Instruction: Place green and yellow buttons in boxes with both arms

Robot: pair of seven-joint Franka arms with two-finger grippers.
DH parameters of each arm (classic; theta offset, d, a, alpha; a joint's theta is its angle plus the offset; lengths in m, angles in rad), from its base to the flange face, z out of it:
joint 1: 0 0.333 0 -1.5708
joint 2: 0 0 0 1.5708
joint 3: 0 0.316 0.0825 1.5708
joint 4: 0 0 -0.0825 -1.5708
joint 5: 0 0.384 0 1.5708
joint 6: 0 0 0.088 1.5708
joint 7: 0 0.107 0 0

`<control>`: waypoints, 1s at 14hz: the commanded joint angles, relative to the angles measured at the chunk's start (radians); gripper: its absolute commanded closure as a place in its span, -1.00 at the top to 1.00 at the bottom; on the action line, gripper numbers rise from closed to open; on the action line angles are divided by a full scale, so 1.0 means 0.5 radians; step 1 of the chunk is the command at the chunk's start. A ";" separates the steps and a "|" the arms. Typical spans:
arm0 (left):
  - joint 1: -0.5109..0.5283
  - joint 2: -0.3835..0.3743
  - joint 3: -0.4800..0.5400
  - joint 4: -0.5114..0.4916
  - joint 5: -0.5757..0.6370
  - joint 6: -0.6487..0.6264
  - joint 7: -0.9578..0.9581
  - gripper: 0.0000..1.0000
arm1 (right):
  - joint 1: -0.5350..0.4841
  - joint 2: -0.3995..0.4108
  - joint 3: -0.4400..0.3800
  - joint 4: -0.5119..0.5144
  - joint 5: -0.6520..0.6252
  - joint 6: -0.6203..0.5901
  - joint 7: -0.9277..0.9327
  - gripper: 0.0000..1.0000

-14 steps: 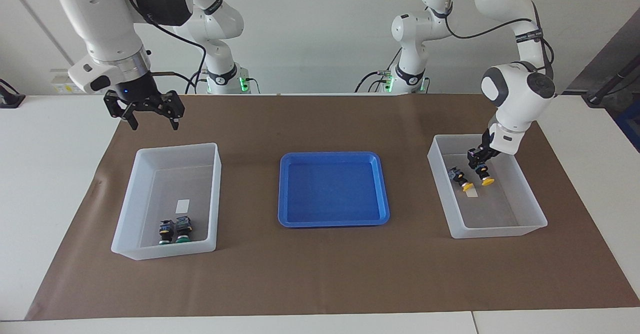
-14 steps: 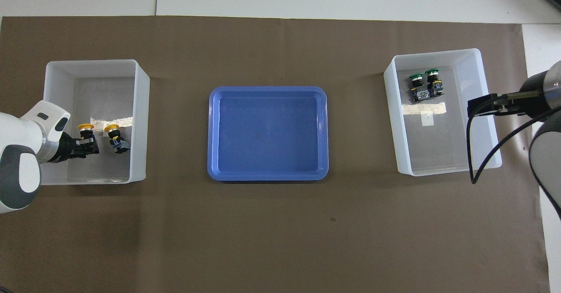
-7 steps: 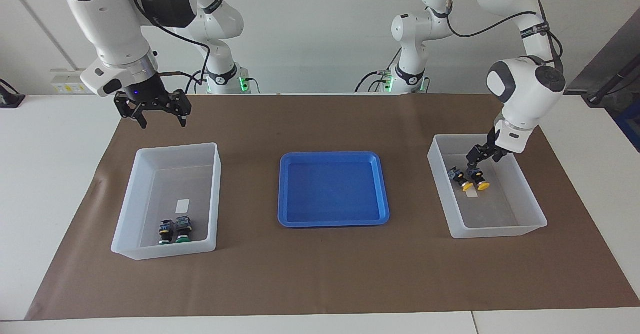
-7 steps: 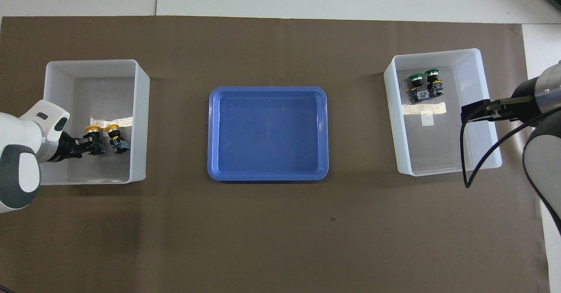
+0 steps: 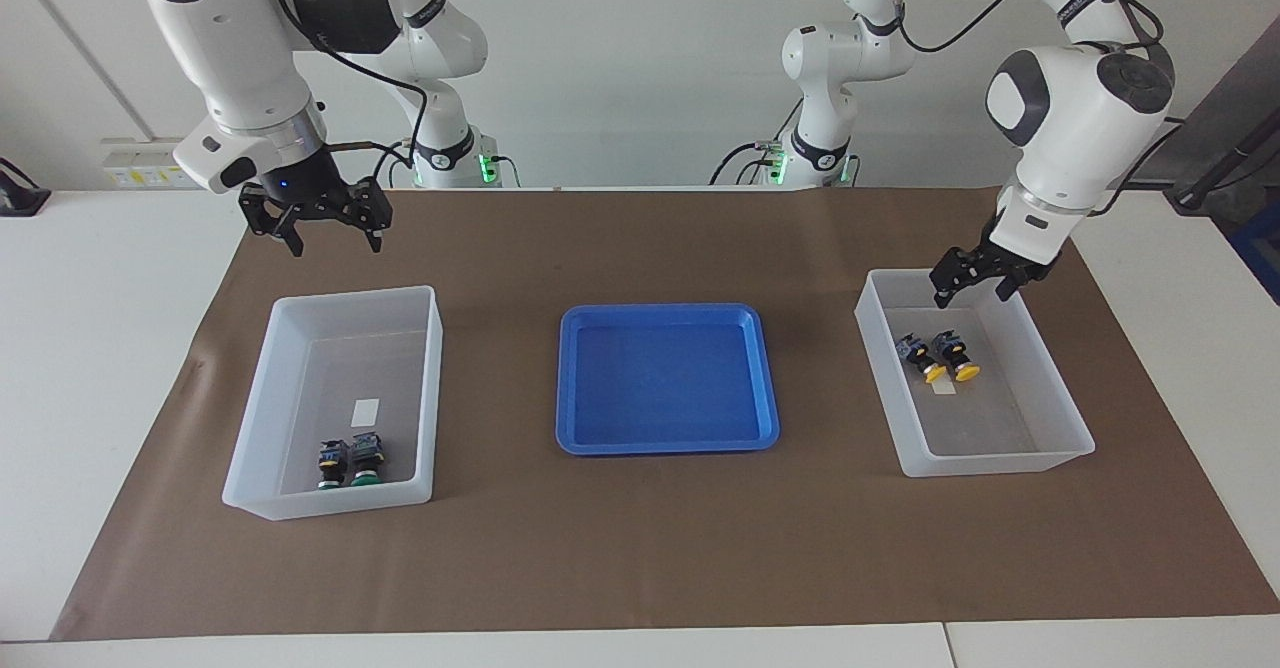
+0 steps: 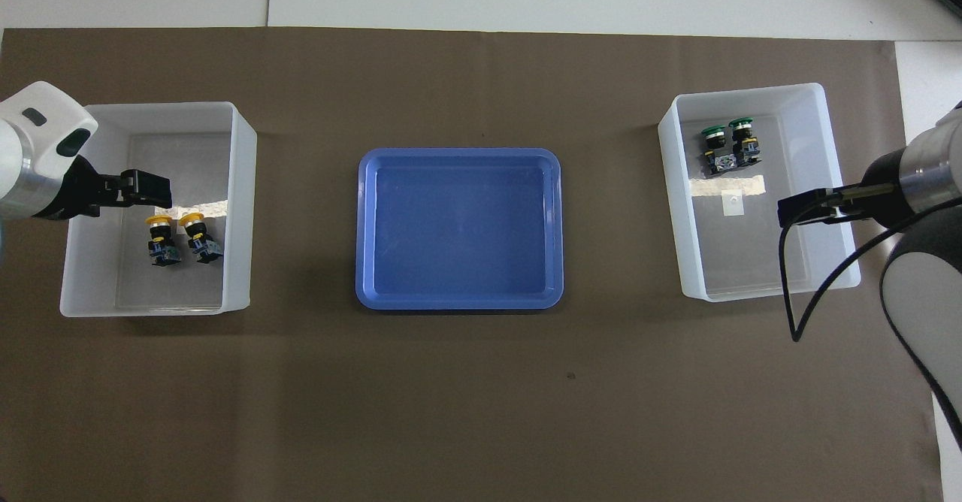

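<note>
Brown paper covers the table. At frame left of the facing view, the right gripper [image 5: 327, 231] hangs open, empty, above its box [image 5: 335, 400], where the green buttons [image 5: 350, 461] lie side by side. Centre: blue tray [image 5: 667, 378]. At frame right, the left gripper [image 5: 978, 283] is open over the other box [image 5: 970, 373]; the yellow buttons [image 5: 941, 356] lie directly below, caps pointing away from the robots.

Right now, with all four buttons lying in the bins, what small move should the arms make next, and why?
Probably just lift the left claw clear of its bin. It hangs open and empty over the two yellow buttons, which lie loose on the floor. The two green buttons lie in the other bin, the blue tray holds nothing, and the right claw is already raised and open.
</note>
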 commanded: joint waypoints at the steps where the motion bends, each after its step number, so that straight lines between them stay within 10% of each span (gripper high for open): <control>1: -0.128 -0.113 0.011 -0.005 0.038 -0.172 0.081 1.00 | -0.017 -0.050 0.035 -0.049 0.029 0.022 0.045 1.00; 14: -0.134 -0.067 0.011 0.581 -0.033 -0.697 0.081 1.00 | -0.038 -0.050 0.035 -0.049 0.035 0.041 0.024 1.00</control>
